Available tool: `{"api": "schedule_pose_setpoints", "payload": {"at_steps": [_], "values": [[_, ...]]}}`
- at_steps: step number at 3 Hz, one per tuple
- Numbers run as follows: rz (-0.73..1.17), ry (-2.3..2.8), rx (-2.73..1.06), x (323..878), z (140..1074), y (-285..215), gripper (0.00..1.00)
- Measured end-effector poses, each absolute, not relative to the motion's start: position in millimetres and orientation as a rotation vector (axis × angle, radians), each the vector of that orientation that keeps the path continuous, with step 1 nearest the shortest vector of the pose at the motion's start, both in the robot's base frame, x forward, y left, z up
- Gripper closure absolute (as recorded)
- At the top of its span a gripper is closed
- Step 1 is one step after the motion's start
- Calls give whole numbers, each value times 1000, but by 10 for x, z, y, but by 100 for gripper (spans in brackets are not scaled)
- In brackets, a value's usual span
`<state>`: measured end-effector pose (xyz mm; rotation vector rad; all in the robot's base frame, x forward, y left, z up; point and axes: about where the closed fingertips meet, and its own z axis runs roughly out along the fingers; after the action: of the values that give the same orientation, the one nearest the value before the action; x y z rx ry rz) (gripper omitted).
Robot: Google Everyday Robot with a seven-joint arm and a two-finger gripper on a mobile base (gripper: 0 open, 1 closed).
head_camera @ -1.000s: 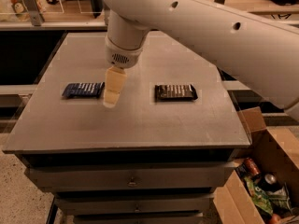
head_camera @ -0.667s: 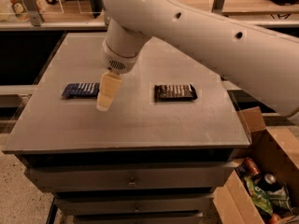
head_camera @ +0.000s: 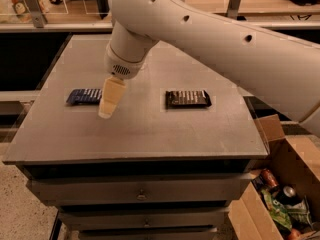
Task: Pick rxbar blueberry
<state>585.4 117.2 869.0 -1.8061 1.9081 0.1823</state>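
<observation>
The rxbar blueberry (head_camera: pixel 83 96) is a flat dark blue bar with white lettering, lying on the left part of the grey tabletop (head_camera: pixel 150 129). My gripper (head_camera: pixel 110 100) hangs from the white arm with its cream fingers pointing down. It sits just right of the blue bar, over its right end, and hides that end. Nothing shows held in it.
A same-sized dark brown bar (head_camera: pixel 188 98) lies on the table to the right of the gripper. An open cardboard box (head_camera: pixel 280 194) with cans and packets stands on the floor at the lower right. Drawers (head_camera: pixel 142 194) sit under the tabletop. Shelving runs along the back.
The arm has swung left and the gripper has moved closer to the blue bar, now covering its right end. Both bars lie where they were.
</observation>
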Motion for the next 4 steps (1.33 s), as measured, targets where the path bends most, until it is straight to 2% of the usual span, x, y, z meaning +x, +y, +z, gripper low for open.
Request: {"api": "schedule_pose_setpoints", "payload": {"at_steps": [2, 4], "values": [[405, 1900, -1842, 5895, 8355, 1423, 0], [480, 1853, -1825, 6012, 8258, 1634, 0]]}}
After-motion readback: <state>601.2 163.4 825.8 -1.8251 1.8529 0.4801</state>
